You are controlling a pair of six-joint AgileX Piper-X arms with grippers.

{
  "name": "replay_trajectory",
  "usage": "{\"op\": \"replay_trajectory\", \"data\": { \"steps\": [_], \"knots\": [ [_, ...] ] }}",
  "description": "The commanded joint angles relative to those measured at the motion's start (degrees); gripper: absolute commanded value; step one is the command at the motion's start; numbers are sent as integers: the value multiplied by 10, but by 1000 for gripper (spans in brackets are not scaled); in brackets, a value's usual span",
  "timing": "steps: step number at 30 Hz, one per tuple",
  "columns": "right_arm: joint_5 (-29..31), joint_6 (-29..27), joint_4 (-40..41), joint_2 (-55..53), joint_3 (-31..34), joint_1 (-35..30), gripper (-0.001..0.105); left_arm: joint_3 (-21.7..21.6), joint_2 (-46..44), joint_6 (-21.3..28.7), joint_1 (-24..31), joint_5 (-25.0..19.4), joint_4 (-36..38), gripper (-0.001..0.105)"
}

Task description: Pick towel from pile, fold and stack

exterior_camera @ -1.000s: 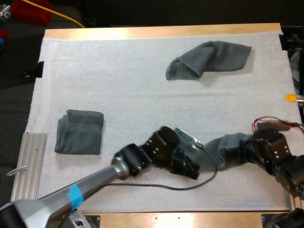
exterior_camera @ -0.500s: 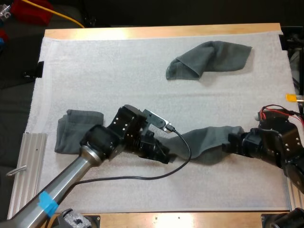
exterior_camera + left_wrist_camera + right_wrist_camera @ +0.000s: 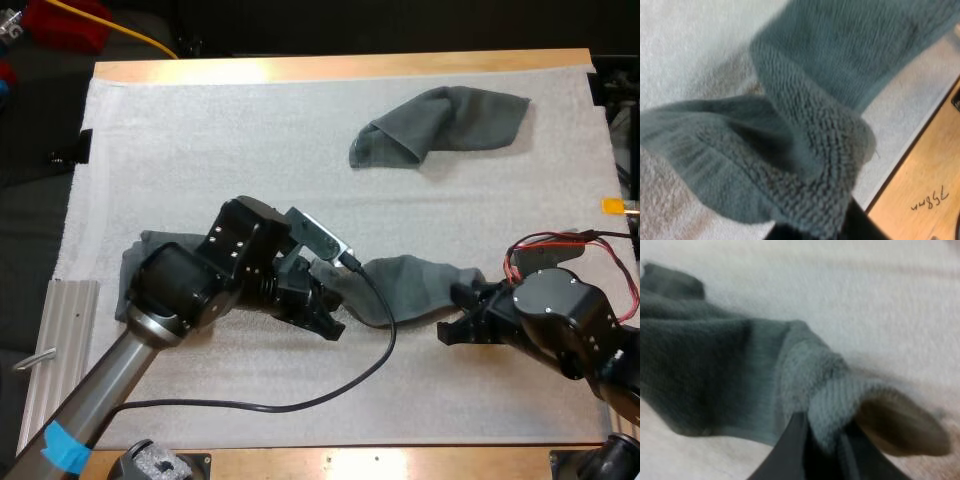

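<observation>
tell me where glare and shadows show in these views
High view: glare brightens the table's far wooden edge; the crumpled towel throws a soft shadow on the mat. Left wrist view: a dark hollow shades the held towel's fold. Right wrist view: soft shadow beside the right pincer.

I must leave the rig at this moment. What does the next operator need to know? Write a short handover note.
Left gripper: jaws shut on one end of the held towel.
Right gripper: jaws shut on its other end.
The held towel is stretched between them over the middle of the mat.
Done: one folded towel lies at the mat's left, partly under the left arm.
Left: fold the held towel and stack it there; then likely the crumpled towel at the far side.
</observation>
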Motion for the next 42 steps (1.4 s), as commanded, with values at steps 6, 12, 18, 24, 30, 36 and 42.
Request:
{"op": "replay_trajectory", "data": {
  "steps": [6, 12, 18, 24, 30, 36, 42],
  "knots": [
    [45, 14, 45, -2, -20, 33, 3, -5, -36, 4, -1, -11, 44, 0],
    [45, 40, 78, -2, -21, 64, 3, -5, -71, -11, -23, -11, 64, 0],
    [75, 75, 124, -2, -26, 120, 3, -5, -73, -39, -96, -27, 78, 0],
    [123, 113, 203, -2, -58, 191, 3, -5, -73, -77, -165, -109, 118, 0],
    [145, 173, 265, 1, -66, 251, 3, 6, -73, -110, -212, -131, 129, 0],
    [152, 175, 271, 16, -51, 273, 3, 62, -73, -114, -219, -139, 135, 0],
    [152, 175, 235, 38, -3, 266, 3, 103, -69, -114, -214, -139, 81, 0]
  ]
}}
